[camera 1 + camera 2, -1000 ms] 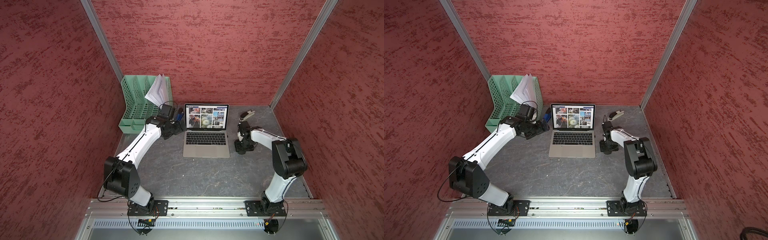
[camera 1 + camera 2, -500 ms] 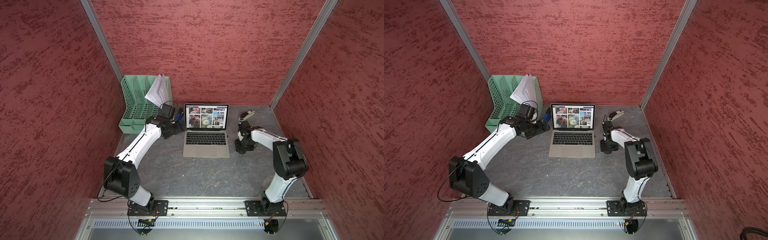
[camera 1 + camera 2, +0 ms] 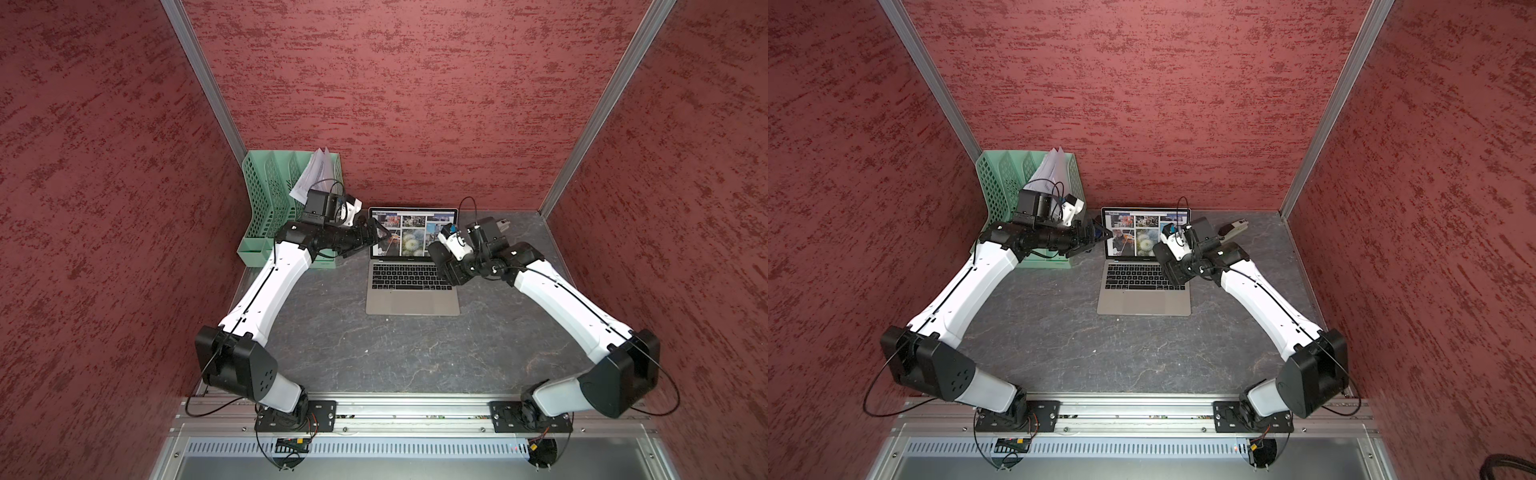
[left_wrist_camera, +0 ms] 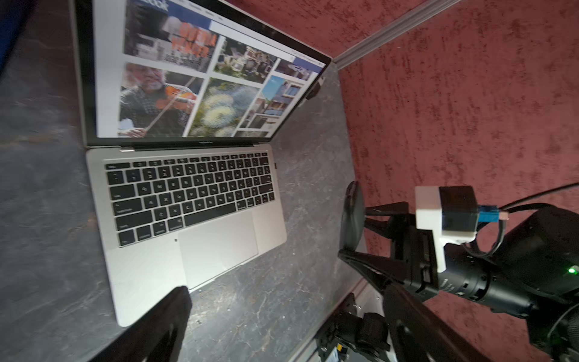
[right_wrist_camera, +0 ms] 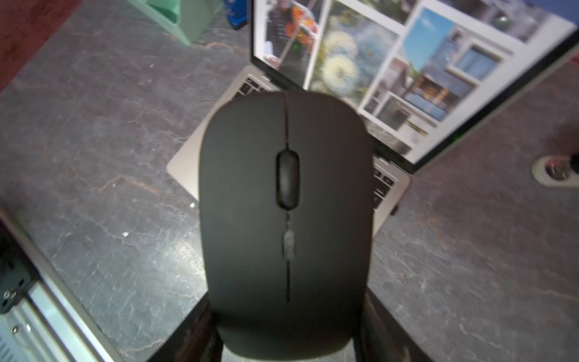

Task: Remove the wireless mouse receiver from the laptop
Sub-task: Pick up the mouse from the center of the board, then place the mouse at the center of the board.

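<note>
The silver-grey laptop [image 3: 411,299] [image 3: 1142,301] stands open at the back middle of the table, its screen showing a photo collage. The wireless mouse receiver is a tiny dark stub on the laptop's right edge [image 5: 395,209] [image 4: 275,165]. My right gripper [image 3: 446,270] [image 5: 286,329] is shut on the flat black mouse [image 5: 285,219] [image 4: 352,216], held in the air over the laptop's right side. My left gripper [image 3: 380,232] [image 4: 291,313] hangs open and holds nothing, just left of the screen's edge.
A green file rack [image 3: 270,208] with papers stands at the back left, behind my left arm. A small white-and-dark device [image 3: 1233,228] lies at the back right corner. Red walls close in on three sides.
My right gripper has risen off the table with the mouse and moved left, over the laptop's right side. My left gripper has shifted slightly toward the screen.
</note>
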You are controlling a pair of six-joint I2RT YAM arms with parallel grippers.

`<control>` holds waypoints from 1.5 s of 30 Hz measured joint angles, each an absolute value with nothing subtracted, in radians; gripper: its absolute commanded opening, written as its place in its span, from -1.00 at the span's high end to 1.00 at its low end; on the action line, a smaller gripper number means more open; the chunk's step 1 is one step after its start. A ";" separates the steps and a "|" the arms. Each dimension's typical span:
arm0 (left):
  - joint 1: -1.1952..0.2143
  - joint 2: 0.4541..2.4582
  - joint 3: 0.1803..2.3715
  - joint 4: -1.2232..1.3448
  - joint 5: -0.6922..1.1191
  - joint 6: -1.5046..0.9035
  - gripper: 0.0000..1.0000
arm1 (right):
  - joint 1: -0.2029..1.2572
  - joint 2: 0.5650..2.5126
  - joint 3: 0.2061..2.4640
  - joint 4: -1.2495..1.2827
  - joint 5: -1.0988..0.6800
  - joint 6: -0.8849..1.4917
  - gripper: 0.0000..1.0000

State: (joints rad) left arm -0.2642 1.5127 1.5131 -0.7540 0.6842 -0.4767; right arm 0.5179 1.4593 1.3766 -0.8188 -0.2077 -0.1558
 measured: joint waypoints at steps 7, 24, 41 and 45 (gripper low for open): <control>-0.270 1.511 1.426 -0.692 0.884 -0.636 -1.00 | 0.652 1.463 1.417 -0.884 -0.184 -0.249 0.26; -0.380 1.521 1.235 -0.630 0.993 -0.672 -0.97 | 0.707 1.477 1.466 -0.910 -0.172 -0.322 0.25; -0.443 1.580 1.236 -0.460 0.987 -0.769 -0.49 | 0.707 1.505 1.467 -0.909 -0.205 -0.323 0.24; -0.455 1.589 1.236 -0.450 0.987 -0.773 -0.37 | 0.707 1.506 1.467 -0.909 -0.207 -0.323 0.24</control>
